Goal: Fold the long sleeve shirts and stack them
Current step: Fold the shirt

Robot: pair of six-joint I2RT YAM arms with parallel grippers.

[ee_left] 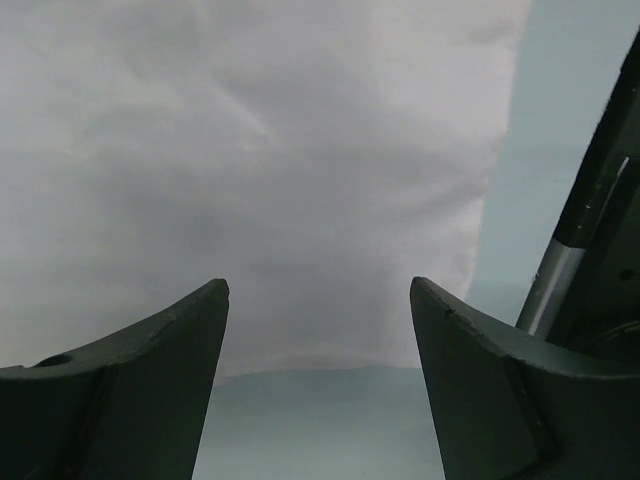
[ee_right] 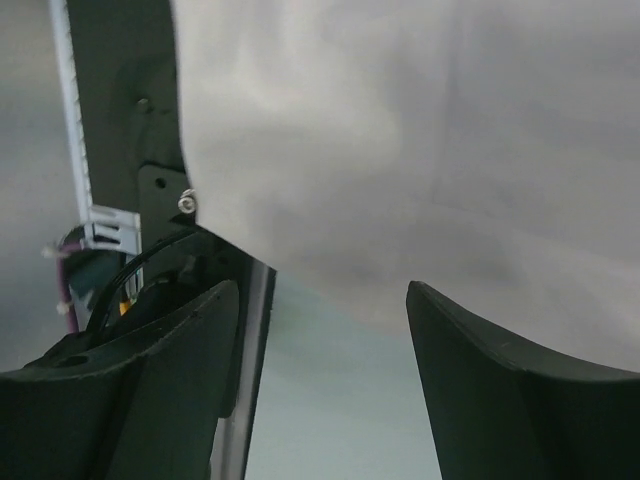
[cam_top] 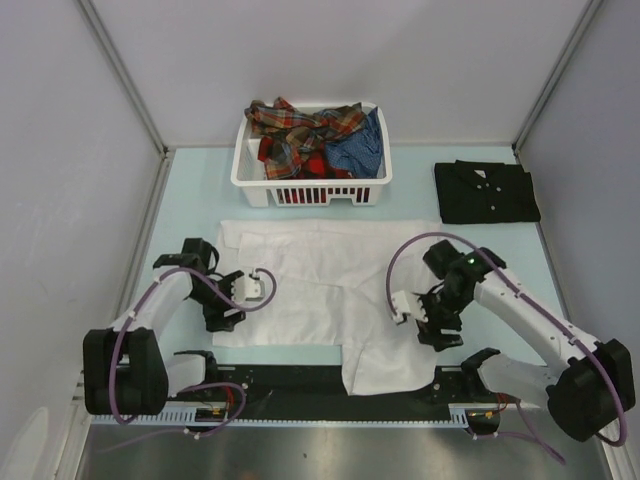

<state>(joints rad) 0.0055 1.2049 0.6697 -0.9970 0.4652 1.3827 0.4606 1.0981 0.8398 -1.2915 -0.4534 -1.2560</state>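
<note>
White cloth fills the middle of the frame: one white shirt (cam_top: 320,285) lies spread flat on the pale blue counter (cam_top: 190,200), its lower flap draped over the black rail (cam_top: 280,385) at the bottom edge. One black shirt (cam_top: 487,192) sits folded at the upper right, almost touching it at one corner. The white basket (cam_top: 310,192) at top centre holds plaid cloth (cam_top: 300,125) and one blue shirt (cam_top: 362,148); how many plaid shirts are bundled there I cannot tell. Bare counter shows left of the white shirt and below the black one. Two pincers hover at the white shirt's sides: the left pincer (ee_left: 318,285) over its left hem, the right pincer (ee_right: 321,287) over the lower right flap. Both gape wide and grip nothing
</note>
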